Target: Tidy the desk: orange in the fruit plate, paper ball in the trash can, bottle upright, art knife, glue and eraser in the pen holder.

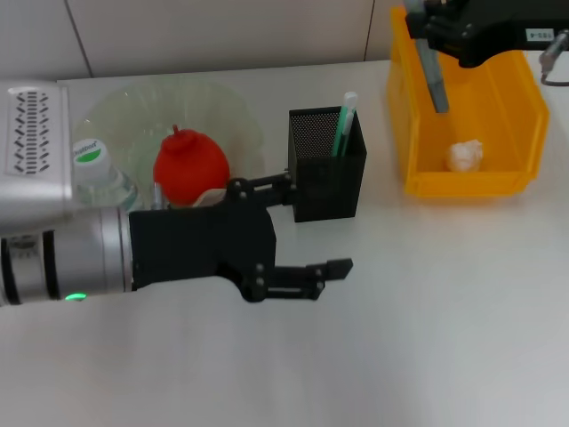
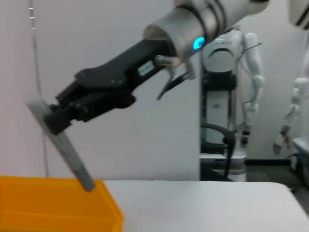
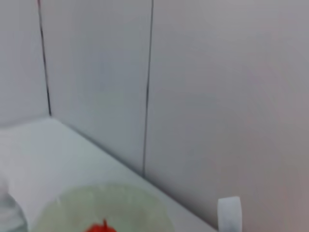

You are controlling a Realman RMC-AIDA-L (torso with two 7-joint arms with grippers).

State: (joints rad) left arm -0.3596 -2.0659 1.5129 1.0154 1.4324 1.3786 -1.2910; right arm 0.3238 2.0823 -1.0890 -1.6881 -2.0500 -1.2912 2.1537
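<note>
Nearest the camera, the left gripper (image 1: pixel 333 271) hovers well above the desk (image 1: pixel 427 338), its fingers spread and holding nothing. Behind it, on the left, the fruit plate (image 1: pixel 227 111) carries a red-orange fruit (image 1: pixel 191 165), apparently the orange of the task. The bottle (image 1: pixel 98 173) stands upright just left of the plate, partly hidden by the arm. At centre the black mesh pen holder (image 1: pixel 327 173) already contains a green-and-white stick-like item (image 1: pixel 343 124), possibly the glue; it cannot be identified with certainty. At far right the yellow bin (image 1: pixel 520 107), serving as trash can, holds the white paper ball (image 1: pixel 464 156).

The right gripper (image 1: pixel 444 40) hangs above the yellow bin, pinching a grey bar-shaped tool, probably the art knife (image 1: pixel 433 80); the left wrist view shows it (image 2: pixel 63 145) clamped near one end and slanting down toward the bin's rim.

Judged step: carrying the art knife to the pen holder. The next move calls for travel leftward, away from the bin, until the knife's lower end is over the holder's opening, then a descent and release. No eraser is visible.
</note>
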